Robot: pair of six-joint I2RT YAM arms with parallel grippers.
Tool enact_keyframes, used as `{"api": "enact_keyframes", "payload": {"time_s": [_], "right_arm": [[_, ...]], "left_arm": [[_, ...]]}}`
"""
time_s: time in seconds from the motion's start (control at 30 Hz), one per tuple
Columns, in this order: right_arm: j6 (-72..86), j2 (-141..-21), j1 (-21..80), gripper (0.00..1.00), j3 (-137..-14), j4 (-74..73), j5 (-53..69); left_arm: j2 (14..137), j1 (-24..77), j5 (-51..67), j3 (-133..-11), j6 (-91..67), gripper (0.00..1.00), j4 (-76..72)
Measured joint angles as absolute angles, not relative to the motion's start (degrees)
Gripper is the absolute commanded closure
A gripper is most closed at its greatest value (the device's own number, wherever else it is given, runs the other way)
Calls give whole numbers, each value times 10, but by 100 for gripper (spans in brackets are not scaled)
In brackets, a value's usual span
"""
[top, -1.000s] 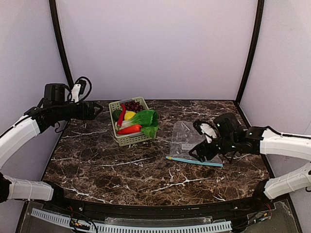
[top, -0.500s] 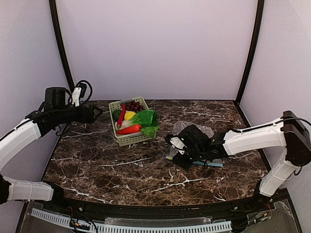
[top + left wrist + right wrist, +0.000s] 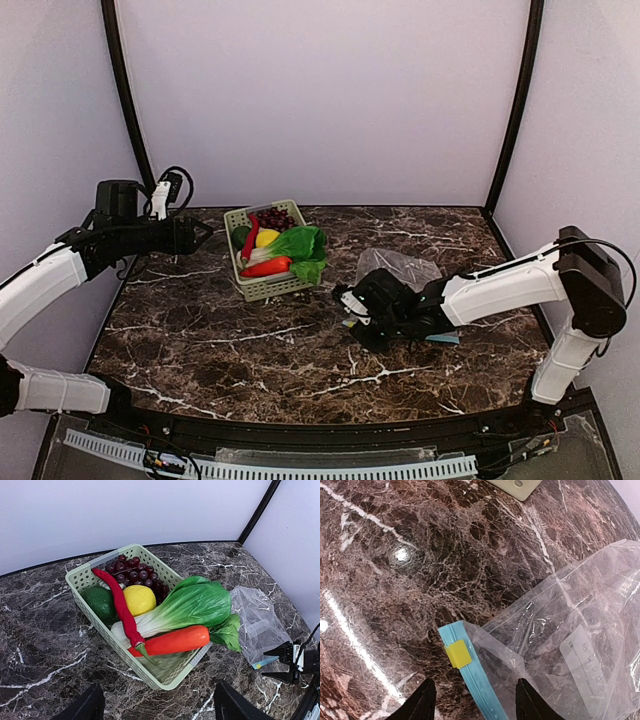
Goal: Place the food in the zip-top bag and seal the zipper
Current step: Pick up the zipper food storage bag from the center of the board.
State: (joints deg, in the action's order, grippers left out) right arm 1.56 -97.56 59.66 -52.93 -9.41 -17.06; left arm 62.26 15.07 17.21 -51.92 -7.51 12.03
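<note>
Centre right of the top view, on the bench (image 3: 200, 330): zip-top bag (image 3: 400, 268), mouth toward frame bottom, zipper (image 3: 480, 685) running left-right (its slider (image 3: 457, 654) end lies between the released right jaws; middle hidden behind the right arm (image 3: 500, 285)). Food (image 3: 190, 605) in basket (image 3: 70, 580), left of centre; left jaws released.

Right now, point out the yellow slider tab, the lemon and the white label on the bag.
yellow slider tab (image 3: 457, 654), right wrist view, middle of the tab.
lemon (image 3: 139, 600), left wrist view, its exposed top.
white label (image 3: 585, 662), right wrist view, centre of the patch.
</note>
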Motion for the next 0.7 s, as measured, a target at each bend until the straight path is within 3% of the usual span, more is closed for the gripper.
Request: {"api": "enact_keyframes", "payload": {"time_s": [0.17, 0.47, 0.7], "right_arm": [[23, -976, 597, 60, -529, -88, -185], [22, -998, 597, 65, -529, -76, -196], [24, -1001, 597, 100, -527, -69, -205]], "left_arm": [[623, 151, 178, -519, -80, 31, 120], [627, 151, 194, -519, -83, 41, 120], [636, 151, 212, -519, -86, 48, 119]]}}
